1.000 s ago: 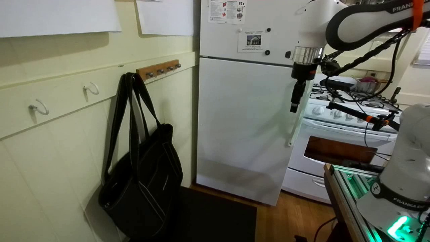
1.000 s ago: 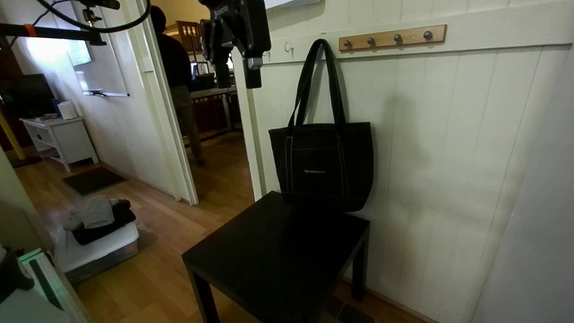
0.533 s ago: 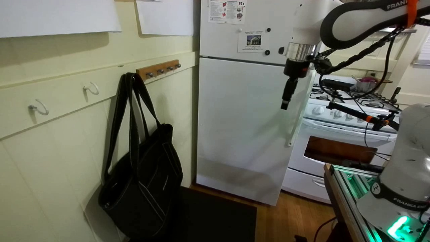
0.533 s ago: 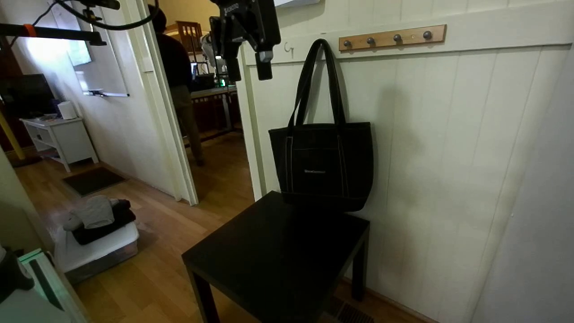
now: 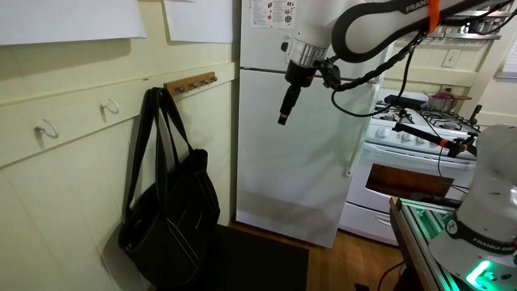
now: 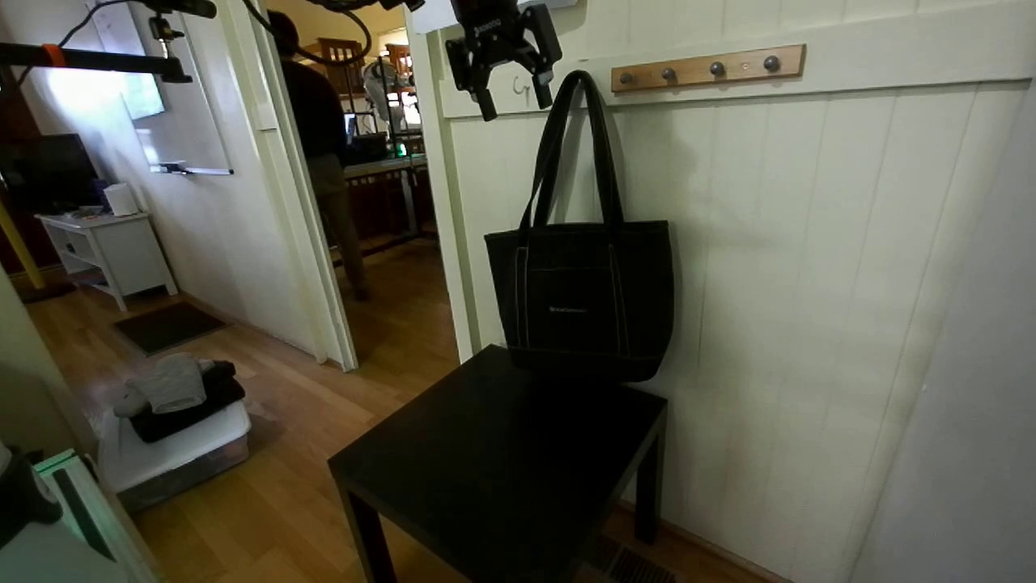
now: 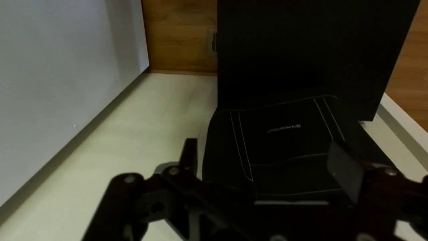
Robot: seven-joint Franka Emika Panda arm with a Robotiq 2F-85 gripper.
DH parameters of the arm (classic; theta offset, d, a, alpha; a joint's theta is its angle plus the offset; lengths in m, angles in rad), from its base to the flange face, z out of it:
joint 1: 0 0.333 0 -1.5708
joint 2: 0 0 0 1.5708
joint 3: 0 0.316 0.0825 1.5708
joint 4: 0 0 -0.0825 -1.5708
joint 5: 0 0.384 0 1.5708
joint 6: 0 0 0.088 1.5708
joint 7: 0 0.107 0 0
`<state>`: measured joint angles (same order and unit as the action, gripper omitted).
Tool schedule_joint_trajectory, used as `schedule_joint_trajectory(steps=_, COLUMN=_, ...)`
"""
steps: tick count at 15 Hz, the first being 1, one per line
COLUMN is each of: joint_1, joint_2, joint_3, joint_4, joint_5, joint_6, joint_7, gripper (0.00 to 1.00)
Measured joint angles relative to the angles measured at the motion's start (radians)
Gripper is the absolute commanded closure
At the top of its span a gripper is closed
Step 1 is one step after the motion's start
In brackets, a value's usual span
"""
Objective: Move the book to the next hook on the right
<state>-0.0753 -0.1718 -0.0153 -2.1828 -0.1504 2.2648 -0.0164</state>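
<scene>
No book shows. A large black tote bag (image 5: 173, 230) hangs by two long straps (image 5: 160, 133) against the wall; the hook behind the strap tops is hidden. The bag also shows in an exterior view (image 6: 579, 300), its bottom at the back edge of the black table, and below the gripper in the wrist view (image 7: 284, 144). My gripper (image 6: 515, 108) is open and empty, fingers apart, in the air out from the wall. It shows edge-on in an exterior view (image 5: 282, 119), well apart from the straps. The wrist view shows its spread fingers (image 7: 189, 152).
A wooden rail with several knobs (image 6: 708, 69) is on the wall right of the straps. White hooks (image 5: 110, 106) are left of them. A black table (image 6: 477, 470) stands below the bag. A white fridge (image 5: 291, 161) stands beside the wall. Papers (image 5: 198, 20) hang above the rail.
The arm and open gripper have moved towards the wall and the bag, leftward in one view and rightward and slightly up in another, and have tilted. The bag has not moved.
</scene>
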Motion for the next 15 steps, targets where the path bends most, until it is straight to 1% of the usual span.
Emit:
schedule_joint_trajectory(steps=2, joint_1=0.014, joint_2=0.078, joint_3=0.018, joint_4=0.082, joint_5=-0.013, joint_6=0.018, joint_7=0.024, gripper=0.0)
schedule_joint_trajectory(steps=4, joint_1=0.031, joint_2=0.142, joint_3=0.034, joint_4=0.152, joint_5=-0.03, joint_6=0.028, joint_7=0.08, gripper=0.0)
schedule_joint_trajectory(steps=9, joint_1=0.082, joint_2=0.264, joint_3=0.049, joint_4=0.285, joint_5=-0.061, joint_6=0.03, joint_7=0.236, gripper=0.0)
schedule_joint_trajectory(steps=11, joint_1=0.097, joint_2=0.294, joint_3=0.049, joint_4=0.314, joint_5=-0.061, joint_6=0.03, joint_7=0.254, gripper=0.0)
schedule_joint_trajectory(steps=15, joint_1=0.097, joint_2=0.292, joint_3=0.042, joint_4=0.314, joint_5=-0.061, joint_6=0.03, joint_7=0.253, gripper=0.0)
